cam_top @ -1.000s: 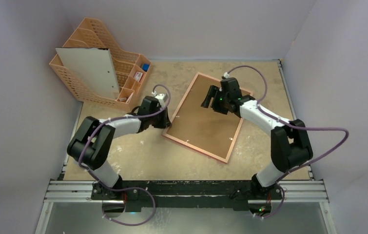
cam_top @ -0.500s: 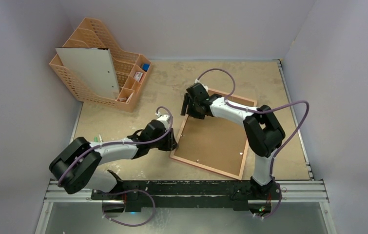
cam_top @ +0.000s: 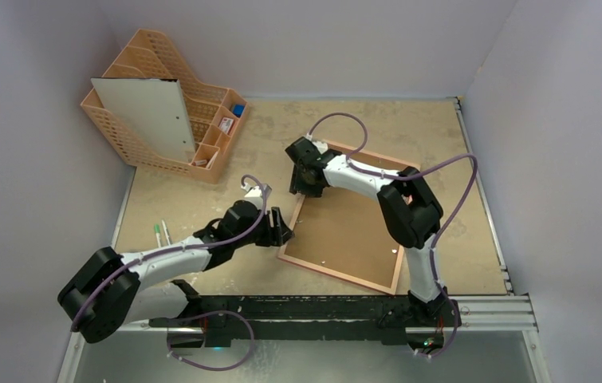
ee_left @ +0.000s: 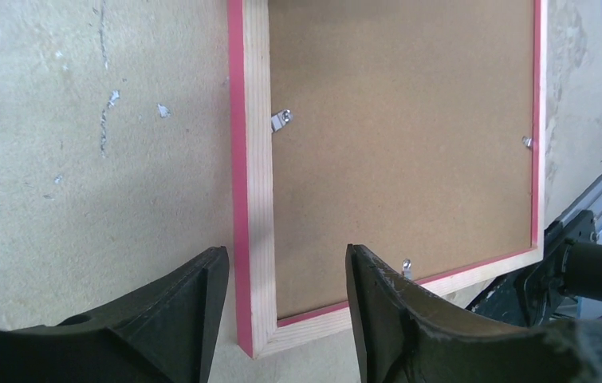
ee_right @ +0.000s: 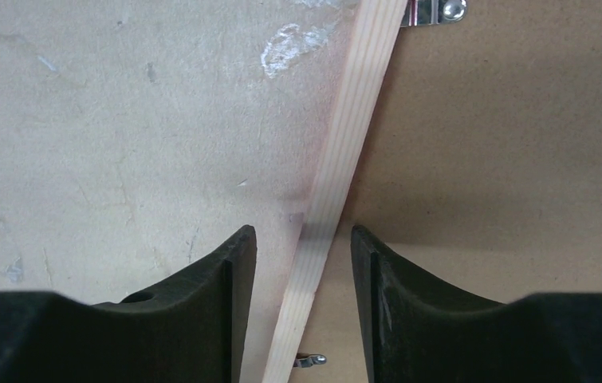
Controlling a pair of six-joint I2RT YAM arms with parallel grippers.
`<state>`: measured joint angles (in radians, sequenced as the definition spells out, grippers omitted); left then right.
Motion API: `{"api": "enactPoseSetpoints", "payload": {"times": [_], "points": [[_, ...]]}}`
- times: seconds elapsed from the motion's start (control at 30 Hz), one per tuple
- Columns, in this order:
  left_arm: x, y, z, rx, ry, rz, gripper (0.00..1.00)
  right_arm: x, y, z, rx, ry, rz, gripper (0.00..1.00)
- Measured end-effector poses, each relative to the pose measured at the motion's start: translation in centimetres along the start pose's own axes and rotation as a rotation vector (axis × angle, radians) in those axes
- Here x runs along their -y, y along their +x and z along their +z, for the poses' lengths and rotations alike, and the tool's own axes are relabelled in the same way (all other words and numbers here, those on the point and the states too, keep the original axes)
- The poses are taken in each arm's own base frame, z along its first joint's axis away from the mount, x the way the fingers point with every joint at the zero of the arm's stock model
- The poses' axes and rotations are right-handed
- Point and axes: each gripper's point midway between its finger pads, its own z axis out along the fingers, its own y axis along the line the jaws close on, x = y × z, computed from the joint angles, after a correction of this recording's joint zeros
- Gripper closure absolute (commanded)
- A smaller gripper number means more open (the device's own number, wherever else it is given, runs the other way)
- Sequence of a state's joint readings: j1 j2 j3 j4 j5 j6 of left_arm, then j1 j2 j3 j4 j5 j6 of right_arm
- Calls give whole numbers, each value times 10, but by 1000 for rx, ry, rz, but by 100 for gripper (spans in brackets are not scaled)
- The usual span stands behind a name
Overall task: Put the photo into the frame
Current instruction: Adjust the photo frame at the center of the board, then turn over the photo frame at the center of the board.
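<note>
Two black claws flanked one rectangular frame [ee_left: 256,199] that lay reverse side up on the mottled beige bench [cam_top: 226,259], right of the bench's middle and turned at a slant to its edges. The frame's rails were pale striped wood with a thin pink-red outer edge. Inside them sat one flat, matt brown backing board [cam_top: 347,227]. Three small metal turn clips showed along the board's rim in the left wrist view.

The left arm stretched low from the near-left edge of the bench. The left claw [ee_left: 281,263] was at the frame's near-left corner, its jaws wide, one on each side of the left rail, with a gap to the wood on both sides.

The right arm was folded, its elbow raised over the board and its forearm reaching across to about the middle of the same rail. The right claw [ee_right: 301,235] pointed down there, jaws apart astride the rail, gripping nothing.

One orange lattice plastic organiser [cam_top: 202,136] stood at the far-left corner of the bench, with one flat white panel [cam_top: 150,116] leaning in it. Two thin pen-like sticks [cam_top: 160,233] lay near the left edge.
</note>
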<state>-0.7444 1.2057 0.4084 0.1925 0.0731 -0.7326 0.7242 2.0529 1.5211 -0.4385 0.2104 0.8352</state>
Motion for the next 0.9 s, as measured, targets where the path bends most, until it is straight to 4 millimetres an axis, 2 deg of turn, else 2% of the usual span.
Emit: {"api": "enactPoseSetpoints", "payload": {"times": [0.13,0.3,0.4,0.53,0.63,0.73,0.9], "points": [[2,-8,-5,42,0,-27,42,1,0,0,-4,26,13,54],[-3,-6,-3,35,-20,-61,42,-2,-3,4,-12,64,9,61],[-9,-2,0,20,-42,-87,42,0,-3,5,-18,87,3,69],[-21,0,4,7,-72,-138,42,4,-2,4,-20,110,1,91],[-32,2,4,-10,-85,-186,40,4,-2,3,-23,111,10,100],[-37,1,4,-25,-73,-215,39,1,0,2,-36,99,15,100],[-30,-4,3,-49,4,-242,37,-10,9,-1,-86,48,6,100]]}}
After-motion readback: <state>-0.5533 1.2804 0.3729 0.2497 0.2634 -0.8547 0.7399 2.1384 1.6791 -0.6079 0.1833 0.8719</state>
